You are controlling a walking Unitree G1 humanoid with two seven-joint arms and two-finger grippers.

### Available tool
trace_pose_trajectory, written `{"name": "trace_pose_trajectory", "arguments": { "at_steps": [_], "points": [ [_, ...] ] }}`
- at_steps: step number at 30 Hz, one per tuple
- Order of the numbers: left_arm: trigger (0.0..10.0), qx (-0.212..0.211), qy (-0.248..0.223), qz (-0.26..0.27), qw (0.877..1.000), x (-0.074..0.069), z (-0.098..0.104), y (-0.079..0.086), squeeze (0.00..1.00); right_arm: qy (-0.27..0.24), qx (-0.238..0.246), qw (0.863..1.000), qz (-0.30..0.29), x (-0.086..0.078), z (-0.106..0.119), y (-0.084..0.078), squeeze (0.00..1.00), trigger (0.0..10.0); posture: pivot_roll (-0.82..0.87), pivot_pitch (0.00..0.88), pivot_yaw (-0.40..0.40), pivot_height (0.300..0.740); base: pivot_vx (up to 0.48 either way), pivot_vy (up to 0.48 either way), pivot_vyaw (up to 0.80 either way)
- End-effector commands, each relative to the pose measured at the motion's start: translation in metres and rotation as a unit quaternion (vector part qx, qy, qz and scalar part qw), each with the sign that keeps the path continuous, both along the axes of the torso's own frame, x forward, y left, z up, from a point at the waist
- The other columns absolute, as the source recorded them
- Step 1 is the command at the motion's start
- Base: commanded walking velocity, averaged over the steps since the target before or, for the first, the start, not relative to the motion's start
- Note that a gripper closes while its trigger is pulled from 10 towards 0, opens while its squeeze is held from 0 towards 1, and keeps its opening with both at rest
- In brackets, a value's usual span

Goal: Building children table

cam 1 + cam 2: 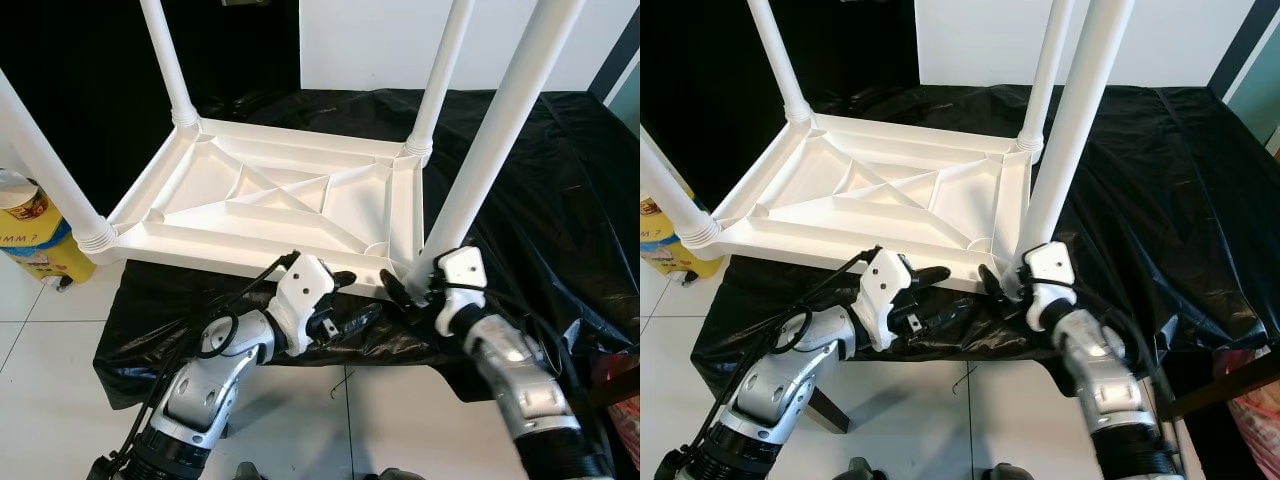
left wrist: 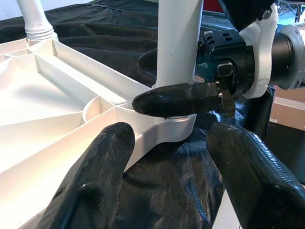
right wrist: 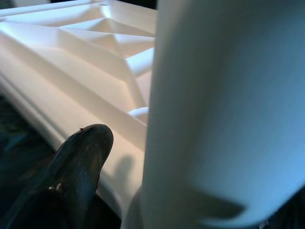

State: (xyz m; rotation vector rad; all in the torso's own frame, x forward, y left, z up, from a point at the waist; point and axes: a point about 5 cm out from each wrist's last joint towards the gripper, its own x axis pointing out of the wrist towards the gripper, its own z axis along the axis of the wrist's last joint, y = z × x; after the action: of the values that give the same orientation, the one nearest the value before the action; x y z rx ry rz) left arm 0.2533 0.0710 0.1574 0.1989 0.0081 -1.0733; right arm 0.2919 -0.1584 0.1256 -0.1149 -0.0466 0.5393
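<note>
The white children's table lay upside down on a worktop draped in black plastic sheet, legs pointing up. The right claw was open around the near leg at its base. The left claw hovered open just beside that corner.
</note>
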Motion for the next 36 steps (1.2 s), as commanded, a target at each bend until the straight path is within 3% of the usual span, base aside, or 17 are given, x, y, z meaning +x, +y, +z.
{"name": "trace_pose_trajectory", "arguments": {
  "at_steps": [1,10,11,12,13,14,23,24,25,26,33,36],
  "points": [
    [10.0,0.004,0.003,0.016,1.0,-0.001,-0.002,0.001,0.0,0.003,0.001,1.0,0.017,0.001,-0.001,-0.002,0.0,10.0,0.03,0.069,-0.04,0.74,0.0,0.0,0.0],
    [10.0,0.006,0.002,0.021,1.0,-0.002,-0.001,0.004,0.0,0.016,-0.035,0.997,0.071,0.012,-0.003,-0.005,0.0,10.0,0.07,0.063,-0.046,0.74,0.0,0.0,0.0],
    [10.0,0.007,0.002,0.021,1.0,-0.003,-0.001,0.004,0.0,0.018,-0.037,0.996,0.073,0.012,-0.005,-0.005,0.0,8.6,0.07,0.063,-0.046,0.74,0.0,0.0,0.0],
    [10.0,0.007,0.002,0.021,1.0,-0.003,-0.001,0.004,0.0,0.018,-0.037,0.996,0.073,0.012,-0.005,-0.005,0.0,8.6,0.07,0.063,-0.046,0.74,0.0,0.0,0.0],
    [10.0,0.009,0.001,0.023,1.0,-0.004,0.0,0.005,0.0,0.021,-0.039,0.996,0.08,0.012,-0.008,-0.006,0.0,3.8,0.08,0.063,-0.049,0.74,0.0,0.0,0.0],
    [10.0,0.009,0.001,0.024,1.0,-0.005,0.0,0.006,0.0,0.024,-0.041,0.996,0.081,0.013,-0.01,-0.007,0.0,0.0,0.09,0.063,-0.052,0.74,0.0,0.0,0.0],
    [10.0,0.009,0.003,0.029,1.0,-0.007,-0.001,0.005,0.0,0.029,-0.043,0.996,0.078,0.015,-0.014,-0.01,0.0,0.0,0.1,0.06,-0.064,0.74,0.0,0.0,0.0],
    [10.0,0.008,0.003,0.03,1.0,-0.007,-0.001,0.006,0.0,0.029,-0.042,0.996,0.074,0.015,-0.015,-0.01,0.0,2.2,0.1,0.061,-0.066,0.74,0.0,0.0,0.0],
    [10.0,0.008,0.003,0.03,1.0,-0.007,-0.001,0.006,0.0,0.029,-0.042,0.996,0.074,0.015,-0.015,-0.01,0.0,2.2,0.1,0.061,-0.066,0.74,0.0,0.0,0.0],
    [10.0,0.008,0.003,0.031,0.999,-0.007,-0.001,0.006,0.0,0.029,-0.04,0.997,0.067,0.015,-0.015,-0.011,0.0,10.0,0.1,0.064,-0.066,0.74,0.0,0.0,0.0],
    [10.0,0.009,0.004,0.035,0.999,-0.008,-0.001,0.007,0.0,0.027,-0.031,0.998,0.048,0.013,-0.018,-0.01,0.0,10.0,0.09,0.069,-0.071,0.74,0.0,0.0,0.0],
    [10.0,0.004,0.004,0.041,0.999,-0.008,-0.001,0.006,0.0,0.022,-0.022,0.999,0.01,0.007,-0.02,-0.009,0.0,10.0,0.07,0.073,-0.075,0.74,0.0,0.0,0.0]
  ]
}}
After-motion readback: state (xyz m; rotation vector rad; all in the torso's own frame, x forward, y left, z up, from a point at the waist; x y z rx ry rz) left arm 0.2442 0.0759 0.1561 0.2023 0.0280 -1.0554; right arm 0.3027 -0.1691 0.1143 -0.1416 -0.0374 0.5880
